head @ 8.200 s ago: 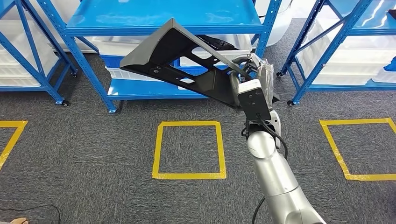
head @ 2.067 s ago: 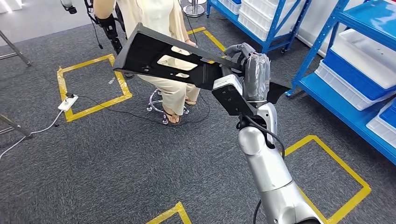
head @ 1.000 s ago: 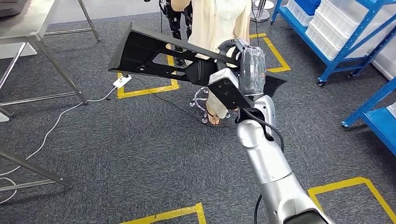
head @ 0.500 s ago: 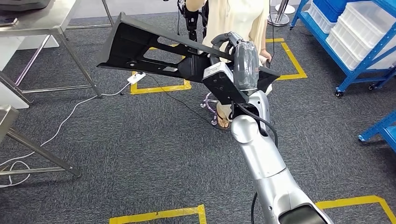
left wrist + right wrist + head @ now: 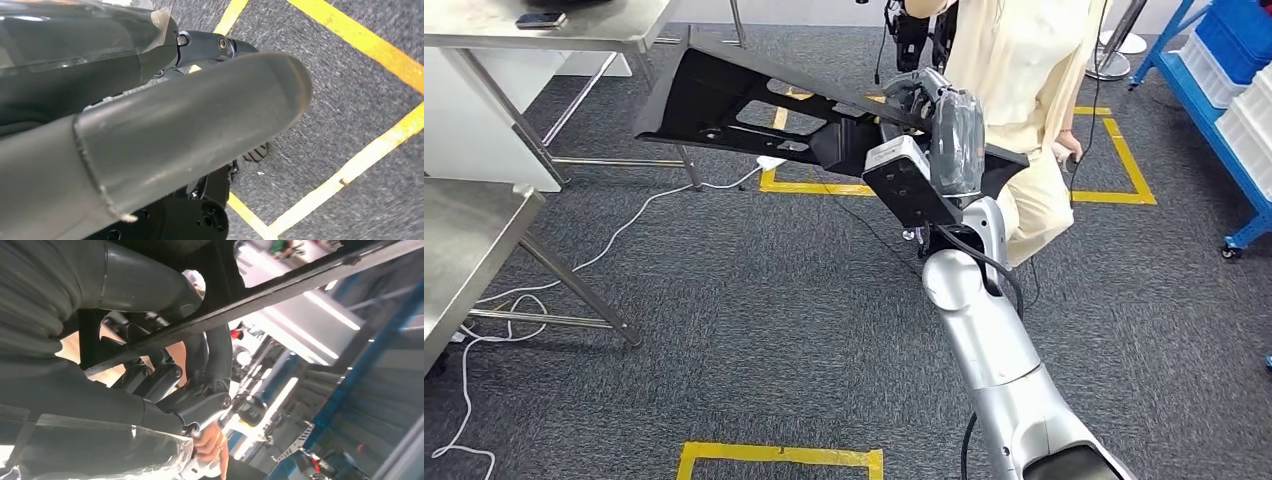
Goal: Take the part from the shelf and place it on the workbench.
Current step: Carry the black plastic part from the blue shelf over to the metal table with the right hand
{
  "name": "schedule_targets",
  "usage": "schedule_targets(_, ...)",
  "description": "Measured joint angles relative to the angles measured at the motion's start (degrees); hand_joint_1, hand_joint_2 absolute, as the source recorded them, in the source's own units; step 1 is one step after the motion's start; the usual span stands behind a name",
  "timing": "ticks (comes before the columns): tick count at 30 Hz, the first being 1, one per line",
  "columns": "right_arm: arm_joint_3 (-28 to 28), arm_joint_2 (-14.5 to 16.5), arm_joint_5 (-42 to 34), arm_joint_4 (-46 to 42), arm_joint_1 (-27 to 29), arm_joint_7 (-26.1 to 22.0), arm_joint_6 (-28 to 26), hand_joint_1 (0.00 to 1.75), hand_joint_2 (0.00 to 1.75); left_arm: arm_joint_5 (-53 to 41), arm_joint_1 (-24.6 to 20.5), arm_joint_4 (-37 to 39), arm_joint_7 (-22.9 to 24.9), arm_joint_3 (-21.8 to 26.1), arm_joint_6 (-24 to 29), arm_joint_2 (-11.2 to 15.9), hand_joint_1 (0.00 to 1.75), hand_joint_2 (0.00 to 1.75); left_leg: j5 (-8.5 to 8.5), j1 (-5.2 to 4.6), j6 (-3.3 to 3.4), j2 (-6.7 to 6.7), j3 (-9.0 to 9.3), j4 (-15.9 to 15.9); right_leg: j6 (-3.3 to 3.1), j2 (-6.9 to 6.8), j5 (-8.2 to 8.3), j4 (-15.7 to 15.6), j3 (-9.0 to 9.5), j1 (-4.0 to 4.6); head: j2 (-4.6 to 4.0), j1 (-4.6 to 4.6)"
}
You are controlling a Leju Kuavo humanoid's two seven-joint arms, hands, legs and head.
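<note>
A large flat black part (image 5: 724,100) with several cut-outs is held up in the air, tilted, its wide end pointing left. My right hand (image 5: 944,130) grips it at its narrow right end, fingers wrapped through the frame. In the right wrist view the part's black bar (image 5: 300,280) crosses in front of the curled fingers (image 5: 165,380). A steel workbench (image 5: 574,25) stands at the far left, beyond the part's wide end. My left hand (image 5: 165,140) hangs over the carpet, holding nothing.
A second steel table (image 5: 464,230) is at the near left, with white cables (image 5: 574,270) on the carpet between them. A person in a cream garment (image 5: 1024,80) sits just behind my right hand. Blue shelving (image 5: 1224,70) stands far right. Yellow tape squares (image 5: 804,185) mark the floor.
The camera has turned: the shelves slid out to the right and the steel tables came in at the left. The part stays in my right hand.
</note>
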Motion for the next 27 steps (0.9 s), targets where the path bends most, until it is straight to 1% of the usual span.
schedule_targets(1,0.01,0.06,-0.01,-0.05,-0.10,0.03,0.02,1.75,1.75,0.20,0.03,0.00,-0.03,0.10,0.09,0.00,0.00,0.00,0.01,0.00,-0.37,-0.42,-0.18,0.08,-0.29,0.27,0.37,-0.92,0.45,0.04,0.00,-0.03)
schedule_targets(2,0.00,0.17,-0.02,-0.09,-0.16,0.05,0.03,1.75,1.75,0.35,0.11,0.00,-0.07,0.25,0.19,-0.01,0.00,0.00,0.06,0.05,-0.71,-0.79,-0.31,0.08,-0.75,-0.13,0.53,-0.95,0.55,0.26,0.00,-0.09)
schedule_targets(3,-0.01,0.33,-0.03,-0.15,-0.26,0.08,0.04,1.75,1.75,0.50,0.22,0.00,-0.11,0.45,0.27,-0.01,0.00,0.00,0.10,0.22,-0.98,-0.87,-0.43,0.06,-1.15,-0.50,0.67,-0.98,0.53,0.27,0.01,-0.13)
schedule_targets(4,-0.02,0.57,-0.03,-0.26,-0.41,0.10,0.05,1.75,1.75,0.62,0.33,0.00,-0.15,0.68,0.35,-0.02,0.00,0.00,-0.16,0.28,-1.20,-0.24,-0.64,0.41,-1.50,-0.84,0.81,-1.04,0.55,0.25,0.01,-0.15)
schedule_targets(5,-0.03,0.80,-0.01,-0.45,-0.61,0.12,0.06,1.75,1.75,0.75,0.38,0.00,-0.19,0.89,0.43,-0.03,0.00,0.00,-0.96,0.28,-1.38,0.90,-1.18,1.58,-1.87,-1.21,0.91,-1.12,0.57,0.22,0.01,-0.29)
schedule_targets(6,-0.04,0.97,0.10,-0.68,-0.85,0.20,0.08,1.75,1.75,0.86,0.35,0.00,-0.21,1.07,0.50,-0.04,0.00,0.00,-2.43,0.25,-1.51,2.33,-2.30,4.07,-2.25,-1.64,0.95,-1.19,0.59,0.24,0.00,-0.44)
schedule_targets(7,-0.05,1.07,0.35,-0.91,-1.05,0.44,0.10,1.75,1.75,0.96,0.29,0.00,-0.23,1.20,0.54,-0.06,0.00,0.00,-4.37,0.19,-1.61,3.73,-3.94,7.67,-2.53,-2.10,0.90,-1.19,0.60,0.45,-0.01,-0.58)
schedule_targets(8,-0.06,1.08,0.77,-1.11,-1.21,0.82,0.17,1.75,1.75,1.03,0.24,0.00,-0.23,1.29,0.58,-0.09,0.00,0.00,-6.36,0.20,-1.68,4.52,-5.91,11.91,-2.78,-2.65,0.83,-1.19,0.59,0.72,0.00,-0.68)
schedule_targets(9,-0.07,1.08,1.42,-1.23,-1.34,1.42,0.38,1.75,1.75,1.06,0.23,0.00,-0.23,1.36,0.62,-0.11,0.00,0.00,-7.78,0.22,-1.67,4.88,-7.64,15.59,-2.95,-3.26,0.78,-1.18,0.59,1.01,0.00,-0.69)
schedule_targets(10,-0.06,1.10,2.23,-1.30,-1.51,2.12,0.73,1.75,1.75,1.09,0.25,0.00,-0.26,1.39,0.66,-0.13,0.00,0.00,-8.24,0.20,-1.56,5.02,-8.54,17.56,-3.03,-3.84,0.72,-1.18,0.59,1.26,0.00,-0.68)
schedule_targets(11,0.00,1.15,3.25,-1.32,-1.81,2.86,1.23,1.75,1.75,1.13,0.28,0.00,-0.32,1.42,0.69,-0.13,0.00,0.00,-7.66,0.14,-1.34,5.10,-8.32,17.30,-3.10,-4.38,0.68,-1.17,0.60,1.48,0.00,-0.68)
schedule_targets(12,0.15,1.28,4.47,-1.31,-2.37,3.63,1.79,1.75,1.75,1.15,0.29,0.00,-0.43,1.44,0.72,-0.13,0.00,0.00,-6.12,-0.04,-0.96,5.38,-6.79,14.53,-3.15,-4.88,0.64,-1.17,0.64,1.64,0.00,-0.68)
schedule_targets(13,0.40,1.47,5.73,-1.26,-3.17,4.29,2.35,1.75,1.75,1.20,0.28,-0.01,-0.56,1.46,0.71,-0.13,0.00,0.00,-4.27,-0.35,-0.46,6.15,-4.41,10.33,-3.19,-5.32,0.61,-1.17,0.70,1.76,0.01,-0.69)
schedule_targets(14,0.75,1.71,6.98,-1.15,-4.21,4.88,2.86,1.75,1.75,1.27,0.22,-0.02,-0.71,1.49,0.67,-0.11,0.00,0.00,-2.92,-0.84,0.08,7.29,-2.12,6.21,-3.19,-5.75,0.56,-1.15,0.73,1.97,0.01,-0.67)
schedule_targets(15,1.14,1.92,8.05,-0.94,-5.38,5.36,3.28,1.75,1.75,1.39,0.13,-0.03,-0.86,1.55,0.61,-0.09,0.00,0.00,-2.04,-1.31,0.56,8.19,-0.46,3.06,-3.14,-6.14,0.51,-1.13,0.73,2.10,0.01,-0.64)
schedule_targets(16,1.57,2.16,8.89,-0.57,-6.51,5.73,3.71,1.75,1.75,1.58,0.04,-0.04,-1.00,1.66,0.52,-0.08,0.00,0.00,-1.78,-1.68,0.90,8.74,0.32,1.43,-3.09,-6.57,0.46,-1.12,0.72,2.22,0.00,-0.69)
schedule_targets(17,2.01,2.42,9.50,-0.03,-7.58,6.05,4.09,1.75,1.75,1.83,-0.03,-0.04,-1.12,1.80,0.44,-0.07,0.00,0.00,-1.89,-1.90,1.10,8.68,0.36,1.00,-3.03,-7.00,0.42,-1.16,0.69,2.33,-0.01,-0.68)
schedule_targets(18,2.43,2.77,9.93,0.64,-8.56,6.28,4.46,1.75,1.75,2.06,-0.06,-0.04,-1.23,2.02,0.39,-0.08,0.00,0.00,-1.72,-1.91,1.29,8.06,0.33,0.77,-2.92,-7.48,0.38,-1.23,0.78,2.38,-0.01,-0.73)
schedule_targets(19,2.82,3.15,10.23,1.35,-9.41,6.47,4.83,1.75,1.75,2.23,-0.04,-0.04,-1.32,2.22,0.37,-0.10,0.00,0.00,-1.43,-1.69,1.47,7.57,0.58,0.35,-2.78,-7.58,0.21,-1.09,0.71,2.46,0.00,-0.77)
schedule_targets(20,3.16,3.50,10.40,1.99,-10.18,6.57,5.05,1.75,1.75,2.36,-0.03,-0.04,-1.39,2.42,0.36,-0.15,0.00,0.00,-1.09,-1.45,1.72,7.04,0.87,-0.12,-2.68,-6.98,-0.26,-0.38,0.47,2.50,0.00,-0.76)
schedule_targets(21,3.42,3.75,10.50,2.60,-10.94,6.60,5.20,1.75,1.75,2.42,-0.10,-0.04,-1.45,2.58,0.35,-0.19,0.00,0.00,-0.73,-1.17,1.98,6.47,1.15,-0.58,-2.64,-5.87,-1.20,1.54,-0.34,2.47,0.00,-0.75)
schedule_targets(22,3.62,3.85,10.55,3.22,-11.55,6.61,5.26,1.75,1.75,2.57,-0.18,-0.04,-1.50,2.69,0.35,-0.21,0.00,0.00,-0.47,-0.89,2.15,5.88,1.34,-0.87,-2.67,-4.48,-2.57,4.68,-1.79,2.27,0.00,-0.68)
schedule_targets(23,3.80,3.89,10.58,3.92,-12.04,6.60,5.28,1.75,1.75,2.73,-0.26,-0.04,-1.52,2.80,0.35,-0.24,0.00,0.00,-0.37,-0.80,2.27,5.20,1.33,-0.93,-2.73,-3.33,-4.12,8.65,-3.56,2.04,-0.01,-0.62)
schedule_targets(24,3.94,3.86,10.59,4.68,-12.35,6.58,5.30,1.75,1.75,2.90,-0.31,-0.04,-1.56,2.91,0.36,-0.25,0.00,0.00,-0.33,-0.70,2.28,4.46,1.30,-0.91,-2.64,-2.72,-5.46,12.62,-5.45,1.80,-0.01,-0.54)
schedule_targets(25,4.07,3.85,10.60,5.49,-12.49,6.54,5.32,1.75,1.75,3.07,-0.30,-0.04,-1.57,3.03,0.37,-0.28,0.00,0.00,-0.31,-0.62,2.24,3.69,1.30,-0.89,-2.33,-2.51,-6.15,15.22,-6.77,1.55,-0.01,-0.51)
schedule_targets(26,4.19,3.86,10.58,6.27,-12.59,6.43,5.33,1.75,1.75,3.16,-0.27,-0.03,-1.58,3.13,0.38,-0.34,0.00,0.00,-0.29,-0.52,2.15,2.92,1.30,-0.85,-1.82,-2.42,-5.95,15.80,-7.17,1.31,-0.01,-0.51)
schedule_targets(27,4.31,3.94,10.53,7.06,-12.77,6.26,5.31,1.75,1.75,3.22,-0.25,-0.03,-1.60,3.22,0.41,-0.41,0.00,0.00,-0.28,-0.39,2.00,2.15,1.32,-0.78,-1.12,-2.31,-4.81,13.88,-6.42,0.99,0.00,-0.51)
